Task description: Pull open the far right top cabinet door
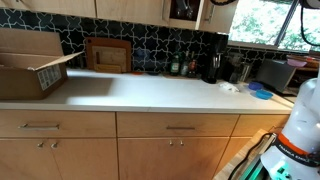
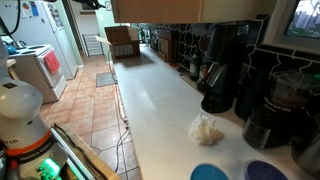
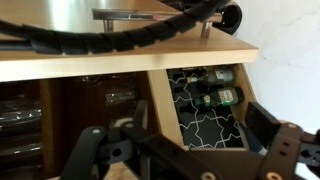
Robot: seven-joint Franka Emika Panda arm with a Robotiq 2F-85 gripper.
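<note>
Honey-tan wood fills the wrist view, and the black fingers (image 3: 92, 148) are spread wide with nothing between them: the gripper (image 3: 190, 152) holds nothing. Green bottles (image 3: 210, 97) appear lying sideways here against the patterned backsplash (image 3: 215, 125), yet in an exterior view the bottles (image 1: 190, 67) stand upright, so the wrist is rolled onto its side. Glassware (image 3: 105, 97) sits in a dark cabinet interior just past the fingers. In an exterior view the far right top cabinet door (image 1: 207, 12) is at the very top of the frame, its pale edge beside a dark opening, above the coffee maker (image 1: 214, 58). Only the robot's white base (image 1: 302, 125) shows, low beside the white counter (image 1: 150, 90); the rest of the arm runs out of frame. A black corrugated cable (image 3: 110, 35) crosses the top of the wrist view.
</note>
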